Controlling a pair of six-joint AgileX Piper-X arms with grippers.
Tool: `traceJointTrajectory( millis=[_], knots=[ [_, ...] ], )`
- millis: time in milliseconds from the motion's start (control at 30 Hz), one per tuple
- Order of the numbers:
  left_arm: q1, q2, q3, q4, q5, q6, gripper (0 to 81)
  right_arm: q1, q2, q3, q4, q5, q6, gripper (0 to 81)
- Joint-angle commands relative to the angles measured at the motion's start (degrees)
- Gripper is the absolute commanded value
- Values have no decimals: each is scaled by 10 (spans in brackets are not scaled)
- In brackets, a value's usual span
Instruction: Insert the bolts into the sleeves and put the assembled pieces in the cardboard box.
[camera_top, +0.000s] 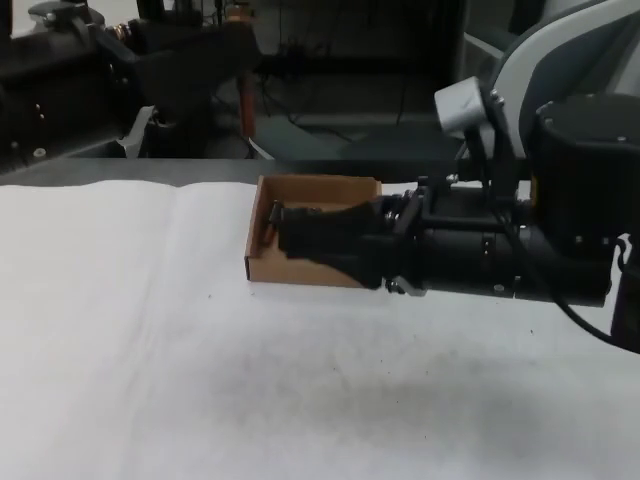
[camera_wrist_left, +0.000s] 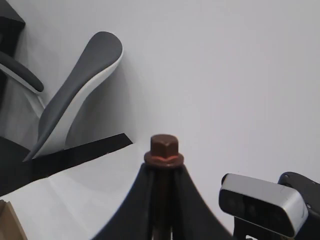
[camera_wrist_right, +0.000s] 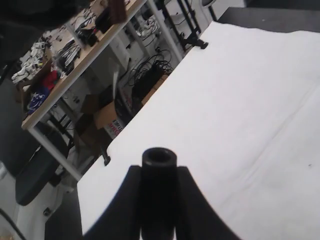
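Note:
My left gripper (camera_wrist_left: 163, 175) is shut on a rusty brown bolt (camera_wrist_left: 164, 149), whose hex head stands up between the two black fingers. My right gripper (camera_wrist_right: 159, 177) is shut on a black sleeve (camera_wrist_right: 159, 161), its open bore facing outward above the white bench. The cardboard box (camera_top: 312, 187) stands at the far middle of the bench, and its corner (camera_wrist_left: 9, 220) shows in the left wrist view. An arm comes in from the right, and its black gripper (camera_top: 292, 232) hangs over the box. Dark pieces (camera_top: 272, 222) lie inside the box by its left wall.
White cloth (camera_top: 150, 330) covers the bench, with open room left of and in front of the box. Another wrist's silver camera (camera_wrist_left: 260, 204) is close to the bolt. A chair (camera_wrist_left: 75, 95) and cluttered desks (camera_wrist_right: 65, 55) stand beyond the bench edge.

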Motion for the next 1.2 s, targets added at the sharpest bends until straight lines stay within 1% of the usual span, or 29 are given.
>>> traceJointTrajectory(
  millis=[0,200,367,533,867,1167],
  knots=[
    [-2,-3,-1,-16,20,-9,17,-2,6,-17,-15,-36,-21,6],
    [-2,-3,-1,-15,42,-15,17,-2,8,-34,-11,-43,-70,6],
    [-2,-3,-1,-15,44,-29,17,-2,8,-34,22,-44,-111,6],
    [-2,-3,-1,-15,44,-29,17,-2,8,-34,28,-44,-133,6],
    [-2,-3,24,-15,44,-15,17,-2,36,-62,30,-44,-135,6],
    [-2,-3,39,-52,17,-15,17,-2,44,-76,45,-34,-135,6]
  ],
)
